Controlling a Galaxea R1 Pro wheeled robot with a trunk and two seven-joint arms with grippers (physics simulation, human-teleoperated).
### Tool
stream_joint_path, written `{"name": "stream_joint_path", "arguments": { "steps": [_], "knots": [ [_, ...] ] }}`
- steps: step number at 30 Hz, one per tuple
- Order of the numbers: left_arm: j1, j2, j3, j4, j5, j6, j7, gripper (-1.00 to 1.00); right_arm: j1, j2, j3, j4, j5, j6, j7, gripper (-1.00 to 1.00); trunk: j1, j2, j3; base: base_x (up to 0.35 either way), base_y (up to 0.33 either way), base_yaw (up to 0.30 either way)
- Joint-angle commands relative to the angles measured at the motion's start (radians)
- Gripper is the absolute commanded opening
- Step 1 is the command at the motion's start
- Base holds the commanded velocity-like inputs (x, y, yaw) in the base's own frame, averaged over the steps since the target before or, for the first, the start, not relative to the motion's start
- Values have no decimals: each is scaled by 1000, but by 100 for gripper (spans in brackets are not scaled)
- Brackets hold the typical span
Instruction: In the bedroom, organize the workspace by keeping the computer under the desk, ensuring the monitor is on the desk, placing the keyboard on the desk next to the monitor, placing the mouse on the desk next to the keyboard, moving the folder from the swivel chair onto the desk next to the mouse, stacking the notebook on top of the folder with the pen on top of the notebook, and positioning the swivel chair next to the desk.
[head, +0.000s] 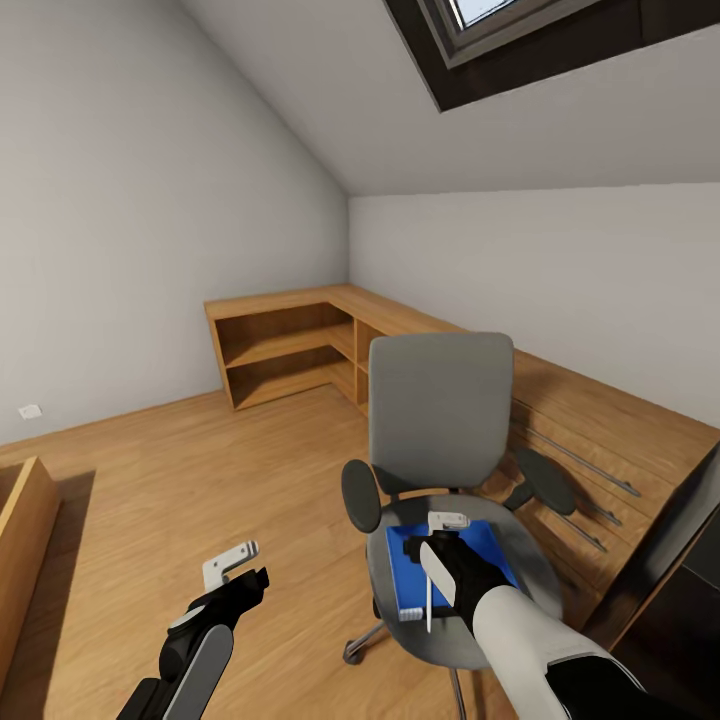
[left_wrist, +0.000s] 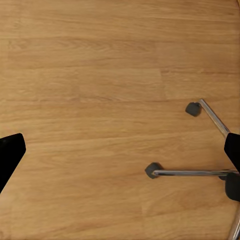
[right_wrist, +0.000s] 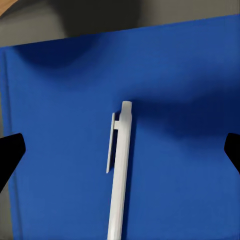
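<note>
The grey swivel chair (head: 440, 410) stands on the wood floor with its back toward the far wall. The blue folder (head: 485, 545) (right_wrist: 175, 75) lies flat on its seat. My right gripper (head: 440, 535) (right_wrist: 120, 150) hovers just above the folder, open, fingers wide apart. A white pen (head: 428, 595) (right_wrist: 120, 170) lies lengthwise between those fingers over the folder; I cannot tell whether it rests on the cover. My left gripper (head: 240, 565) (left_wrist: 120, 150) is open over bare floor, left of the chair. The chair's chrome legs and casters (left_wrist: 190, 172) are in the left wrist view.
A low wooden shelf unit (head: 290, 340) runs along the far walls and continues as wooden drawers (head: 600, 430) behind the chair. A dark furniture corner (head: 680, 540) is at the right edge, a wooden piece (head: 20, 540) at the left. Open floor (head: 200, 470) lies between.
</note>
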Motion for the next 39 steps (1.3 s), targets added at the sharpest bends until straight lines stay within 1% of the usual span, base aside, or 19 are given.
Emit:
{"name": "stream_joint_path", "arguments": {
  "steps": [1, 6, 12, 19, 24, 33, 38, 39],
  "knots": [
    [-1, 0, -1, -1, 7, 2, 8, 100, 0, 0, 6, -1, -10, 4, -9, 100, 0, -1, -1, 0, 0, 0],
    [-1, 0, -1, -1, 8, 2, 8, 100, -1, 0, 6, -1, -10, 4, -9, 100, 0, -1, -1, 0, 0, 0],
    [-1, 0, -1, -1, 7, 2, 9, 100, 0, 0, 6, -1, -11, 4, -9, 100, 23, -43, -20, 0, 0, 0],
    [-1, 0, -1, -1, 8, 2, 10, 100, 0, 0, 6, -1, -11, 4, -10, 100, 23, -43, -20, 0, 0, 0],
    [-1, 0, -1, -1, 8, 1, 10, 100, 0, 0, 6, -3, -11, 4, -10, 100, 42, -78, -36, 0, 0, 0],
    [-1, 0, -1, -1, 9, 2, 10, 100, 0, 0, 6, -5, -11, 4, -10, 100, 42, -78, -36, 0, 0, 0],
    [-1, 0, -1, -1, 9, 1, 10, 100, 0, 0, 6, -6, -11, 4, -10, 100, 61, -113, -51, 0, 0, 0],
    [-1, 0, -1, -1, 9, 2, 10, 100, 0, 0, 6, -6, -11, 4, -10, 100, 61, -113, -51, 0, 0, 0]
  ]
}}
